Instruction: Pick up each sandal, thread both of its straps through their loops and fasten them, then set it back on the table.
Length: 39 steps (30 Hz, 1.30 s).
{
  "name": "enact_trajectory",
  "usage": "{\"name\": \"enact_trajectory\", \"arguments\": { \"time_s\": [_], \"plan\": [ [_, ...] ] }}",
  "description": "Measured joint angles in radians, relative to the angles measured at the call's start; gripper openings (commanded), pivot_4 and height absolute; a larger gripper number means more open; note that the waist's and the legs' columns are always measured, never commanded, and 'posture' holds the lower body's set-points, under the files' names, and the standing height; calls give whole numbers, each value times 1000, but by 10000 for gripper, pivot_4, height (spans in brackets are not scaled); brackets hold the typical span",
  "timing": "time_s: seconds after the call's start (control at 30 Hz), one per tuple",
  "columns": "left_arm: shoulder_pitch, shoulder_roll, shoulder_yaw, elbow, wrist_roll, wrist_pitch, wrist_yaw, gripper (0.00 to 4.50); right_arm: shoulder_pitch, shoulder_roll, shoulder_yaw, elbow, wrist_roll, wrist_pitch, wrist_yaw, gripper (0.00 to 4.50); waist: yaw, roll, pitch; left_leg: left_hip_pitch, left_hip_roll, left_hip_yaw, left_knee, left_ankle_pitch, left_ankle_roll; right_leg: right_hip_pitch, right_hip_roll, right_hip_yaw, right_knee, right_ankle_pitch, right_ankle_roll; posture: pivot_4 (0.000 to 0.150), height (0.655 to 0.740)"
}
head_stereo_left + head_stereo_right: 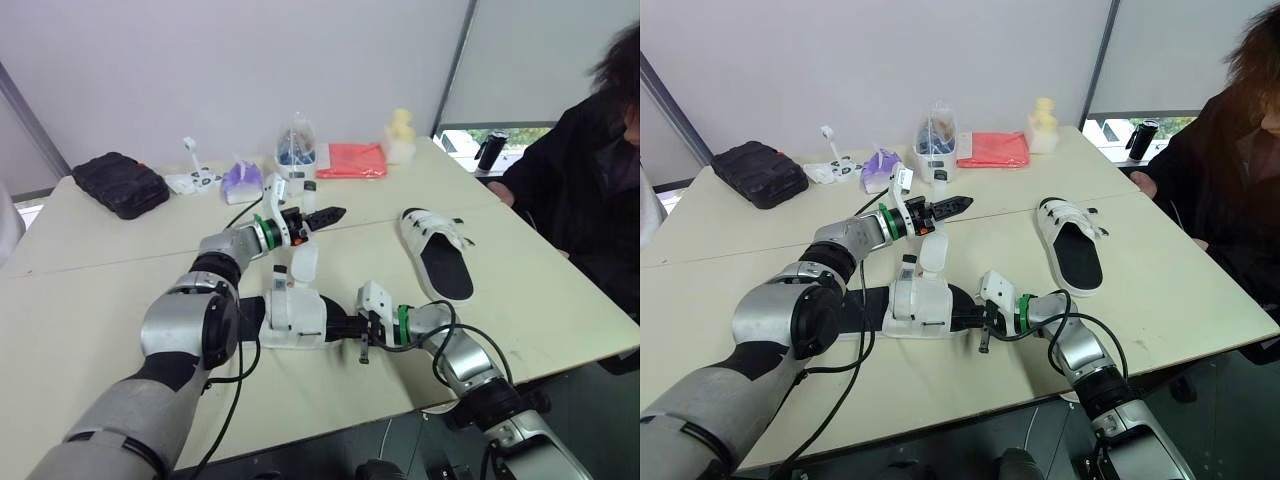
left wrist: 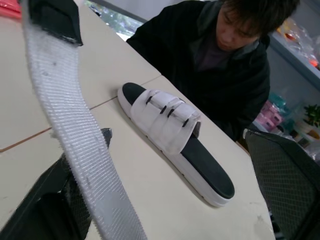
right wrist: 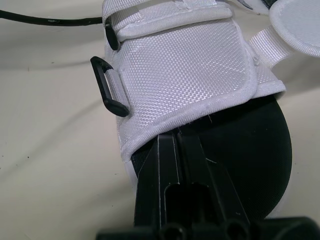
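So, starting at my right gripper (image 3: 178, 136): its two black fingers lie pressed together on the black footbed of the unfastened sandal (image 1: 292, 315). Their tips are tucked just under the edge of its white woven upper. I cannot tell whether anything is caught between them. Just beside the tips, on the flank of that upper, a black plastic loop (image 3: 107, 87) stands out empty. A second strap end curls loose beyond the upper, and a black cable (image 3: 50, 21) crosses the table past the sandal.

My left gripper (image 1: 322, 215) hangs above and beyond that sandal with its fingers (image 2: 282, 170) spread wide, gripping nothing. The sandal's loose white strap (image 2: 65, 125) rises upright just in front of one finger, its black tip uppermost. I cannot tell if it touches the finger.

Out ahead of the left gripper, well apart, the second sandal (image 2: 172, 135) lies flat on the cream table (image 1: 120, 290), its straps closed across the upper. Behind it a person in a dark jacket (image 2: 225, 60) sits at the table's edge. Off to the other side of my left arm are a black case (image 1: 120, 183) and a red cloth (image 1: 352, 160).
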Motion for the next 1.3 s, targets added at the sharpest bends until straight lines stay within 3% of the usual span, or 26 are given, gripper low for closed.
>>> {"name": "enact_trajectory", "arguments": {
  "time_s": [0.2,0.33,0.47,0.63,0.8,0.93,1.03,1.17,1.27,1.3],
  "plan": [
    [-1,5,41,0,-2,0,5,637,-1,0,1,0,-1,0,0,0,0,0,0,0,0,0,0,0,0,0,0,0,0,0,0,1500,7400],
    [-7,29,36,0,6,-8,-30,637,-9,0,4,6,-3,0,6,0,-1,0,0,0,0,0,0,0,0,0,0,0,0,0,0,1500,7400],
    [-6,59,-72,-39,96,-140,-130,637,-20,-2,5,17,-6,0,18,0,-1,0,0,0,0,0,0,1,-2,0,0,0,0,0,0,1500,7400],
    [118,125,-287,-263,261,-518,-261,637,-26,-2,10,30,-6,-18,24,0,-2,1,-1,1,0,1,-1,2,-3,0,0,2,0,0,0,1500,7400],
    [261,247,-444,-411,414,-1010,-258,637,-32,-11,10,43,-8,-38,34,0,6,1,-1,0,0,1,0,0,-1,-1,0,3,0,0,-1,1500,7400],
    [274,357,-519,-435,712,-1492,2,637,-47,-12,12,72,-8,-60,47,0,10,1,-1,1,0,2,-1,0,0,0,0,4,0,1,-1,1500,7400],
    [280,401,-508,-504,1049,-1733,381,637,-61,-11,11,101,-8,-79,59,0,16,1,-1,2,0,3,0,0,0,0,0,4,0,1,-1,1500,7400],
    [287,471,-610,-626,1440,-1730,897,637,-69,-7,11,119,-9,-88,60,0,21,1,-2,3,1,3,0,0,0,0,1,5,4,1,-1,1500,7400],
    [288,505,-735,-668,1620,-1654,1190,637,-74,-6,11,132,-9,-95,62,0,22,1,-2,4,0,3,0,0,0,0,2,5,6,1,-1,1500,7400],
    [288,513,-782,-679,1668,-1628,1271,2984,-75,-6,12,134,-9,-96,62,0,22,1,-2,4,0,3,1,0,0,0,2,5,6,1,-1,1500,7400]
  ]
}}
